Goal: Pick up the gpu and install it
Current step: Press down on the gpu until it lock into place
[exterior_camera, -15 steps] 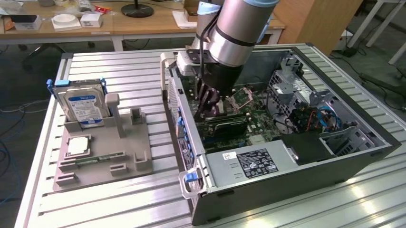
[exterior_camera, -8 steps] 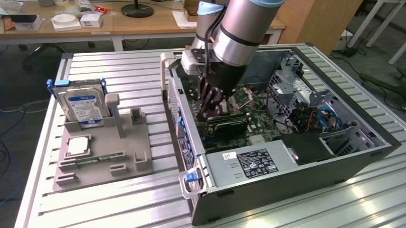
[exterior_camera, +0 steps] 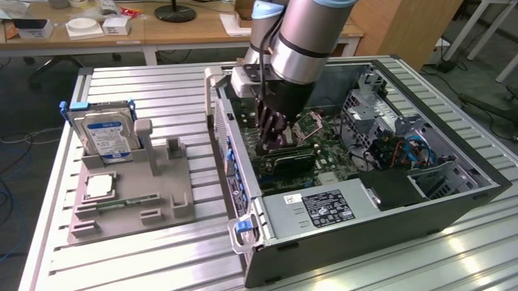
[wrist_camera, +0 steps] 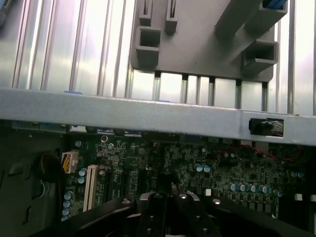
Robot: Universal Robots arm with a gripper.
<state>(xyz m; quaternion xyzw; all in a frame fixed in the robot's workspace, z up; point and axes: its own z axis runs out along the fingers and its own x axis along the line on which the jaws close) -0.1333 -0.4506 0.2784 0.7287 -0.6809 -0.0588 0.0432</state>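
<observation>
GPU [exterior_camera: 285,159] sits low on the motherboard [exterior_camera: 324,154] inside the computer case [exterior_camera: 453,200], the hand [exterior_camera: 273,138] closed above it.

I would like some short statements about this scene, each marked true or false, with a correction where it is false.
1. The gripper is down inside the open computer case. True.
2. The hard drive lies flat inside the case. False: it stands upright in the grey holder on the table, outside the case.
3. The gripper's fingers are spread wide open. False: they are shut.
4. The gpu stands on the green motherboard, right below the gripper. True.
5. The memory stick lies in the grey holder. True.
</observation>
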